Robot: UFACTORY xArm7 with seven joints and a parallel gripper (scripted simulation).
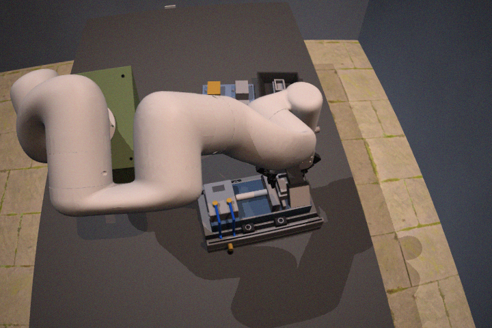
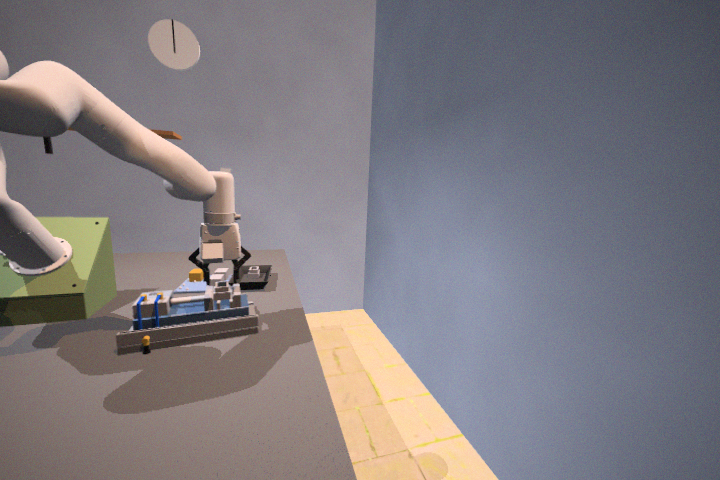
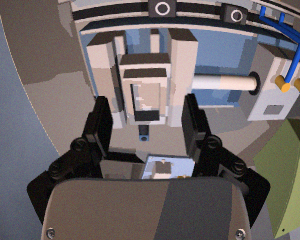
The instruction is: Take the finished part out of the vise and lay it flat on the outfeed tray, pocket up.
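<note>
The vise (image 1: 254, 227) (image 2: 185, 331) (image 3: 157, 10) sits on the dark table. The finished part (image 3: 145, 90) (image 1: 281, 184) (image 2: 221, 290), a grey block with a pocket facing up, stands between the vise jaws. My gripper (image 3: 146, 107) (image 2: 219, 270) is open and empty. It hangs straight above the part with a finger on each side, not touching it. The outfeed tray (image 1: 265, 78) (image 2: 265, 278), dark and shallow, lies behind the vise at the table's far side. A small grey frame-like piece (image 1: 279, 84) (image 2: 253, 270) lies in it.
A blue plate with an orange block (image 1: 213, 87) and a grey block (image 1: 241, 89) lies left of the tray. The green arm pedestal (image 1: 117, 96) (image 2: 83, 266) stands at the left. Blue hoses (image 1: 223, 218) and a white screw (image 1: 251, 194) are on the vise's left half.
</note>
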